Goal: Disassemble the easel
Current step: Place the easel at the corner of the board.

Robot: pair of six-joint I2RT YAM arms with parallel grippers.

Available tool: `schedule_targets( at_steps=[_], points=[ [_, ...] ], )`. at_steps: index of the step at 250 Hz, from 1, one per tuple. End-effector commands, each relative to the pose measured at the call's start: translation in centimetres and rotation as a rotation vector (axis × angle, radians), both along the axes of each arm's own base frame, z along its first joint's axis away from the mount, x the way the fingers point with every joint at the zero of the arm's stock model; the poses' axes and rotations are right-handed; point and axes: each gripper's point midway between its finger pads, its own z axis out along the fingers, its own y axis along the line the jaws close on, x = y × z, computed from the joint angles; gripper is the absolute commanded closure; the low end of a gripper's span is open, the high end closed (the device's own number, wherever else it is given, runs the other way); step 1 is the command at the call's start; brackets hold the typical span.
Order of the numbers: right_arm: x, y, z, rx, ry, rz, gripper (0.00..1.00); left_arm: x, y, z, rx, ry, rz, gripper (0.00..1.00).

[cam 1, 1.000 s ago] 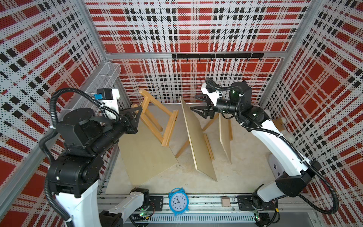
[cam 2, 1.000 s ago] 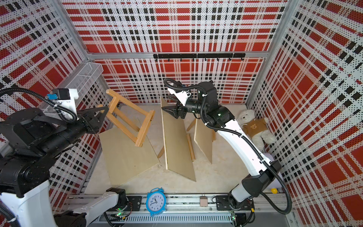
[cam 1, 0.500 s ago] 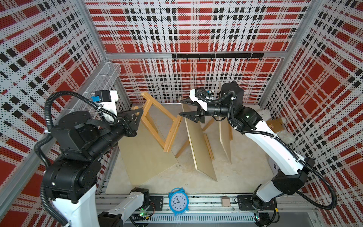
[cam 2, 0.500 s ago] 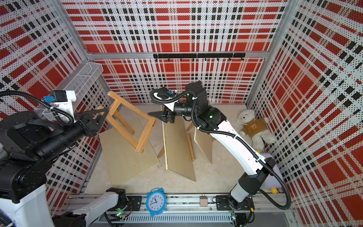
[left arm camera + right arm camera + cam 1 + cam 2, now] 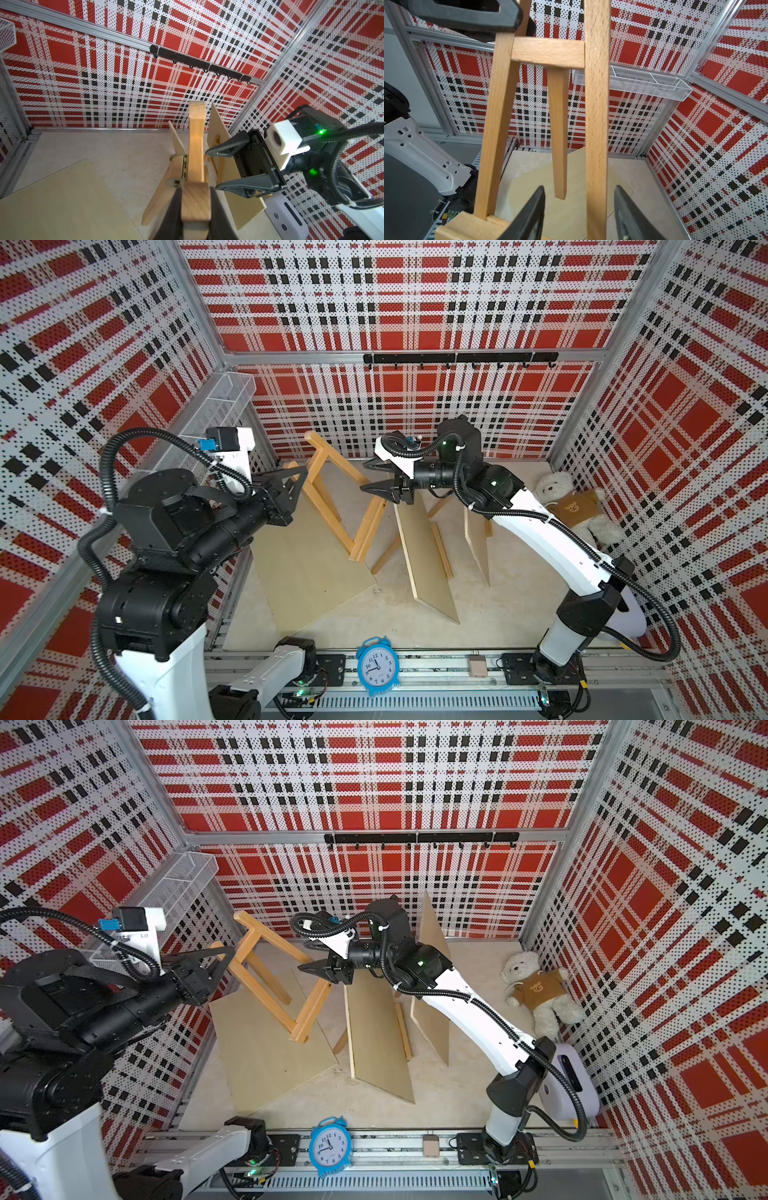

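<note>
1. The left gripper (image 5: 300, 477) had its jaws pinched tight on the easel (image 5: 368, 531) at the narrow top end. In the left wrist view its fingers (image 5: 173, 209) pressed both sides of the wood block. The grip had not changed over the last second, and the arm had only nudged the frame slightly toward centre.
2. The easel sat left of centre, above the flat board (image 5: 307, 580), and looked to be held clear of the floor. Its long axis ran diagonally, with the top end pointing back-left at the left gripper and the ledge bar end pointing front-right. The back leg (image 5: 558, 135) hung loose off the crossbar.
3. The right gripper (image 5: 368, 477) was the main change. A second earlier it was over the upright board (image 5: 424, 564), and it had since swung across to the easel. Its jaws had narrowed but were still spread, straddling one long rail near the ledge end. The right wrist view showed a gap on both sides and no contact.
4. Judgement: a two-handed hold was almost set, with the second grip still pending. No part of the frame had been pulled off yet.
</note>
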Motion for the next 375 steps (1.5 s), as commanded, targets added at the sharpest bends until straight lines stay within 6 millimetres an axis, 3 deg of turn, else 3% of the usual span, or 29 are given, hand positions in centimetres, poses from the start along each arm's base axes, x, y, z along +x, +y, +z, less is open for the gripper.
schedule_targets(
  at_steps=[1, 120, 183, 226, 240, 248, 303, 335, 375],
  points=[
    [0.4, 0.7, 0.5, 0.019, -0.014, -0.009, 0.47, -0.8, -0.4, 3.9, -0.041, -0.144, -0.027, 1.0],
    [1.8, 1.8, -0.2, 0.017, 0.006, -0.051, 0.58, -0.6, -1.1, 5.0, -0.06, -0.18, -0.069, 1.0],
    [2.3, 2.0, 0.1, 0.027, 0.019, -0.08, 0.73, -0.4, -1.3, 5.2, -0.057, -0.187, -0.08, 1.0],
    [2.8, 1.6, 1.7, 0.076, 0.014, -0.114, 0.83, 0.5, -0.9, 4.9, -0.067, -0.186, -0.046, 1.0],
    [2.8, 1.5, 2.4, 0.101, 0.008, -0.127, 0.86, 0.9, -0.3, 4.6, -0.071, -0.182, -0.009, 0.79],
    [2.9, 1.4, 2.8, 0.116, 0.003, -0.138, 0.87, 1.1, -0.1, 4.4, -0.069, -0.181, 0.009, 0.73],
    [3.4, -0.5, 6.3, 0.247, 0.004, -0.168, 0.96, 1.7, 1.1, 3.7, -0.051, -0.165, 0.081, 0.56],
    [4.8, -2.6, 8.3, 0.339, 0.065, -0.182, 0.97, 1.2, 2.0, 4.1, -0.043, -0.187, 0.134, 0.46],
    [5.3, -5.4, 10.6, 0.414, 0.036, -0.22, 0.96, 1.0, 4.3, 3.8, -0.015, -0.188, 0.26, 0.44]
  ],
)
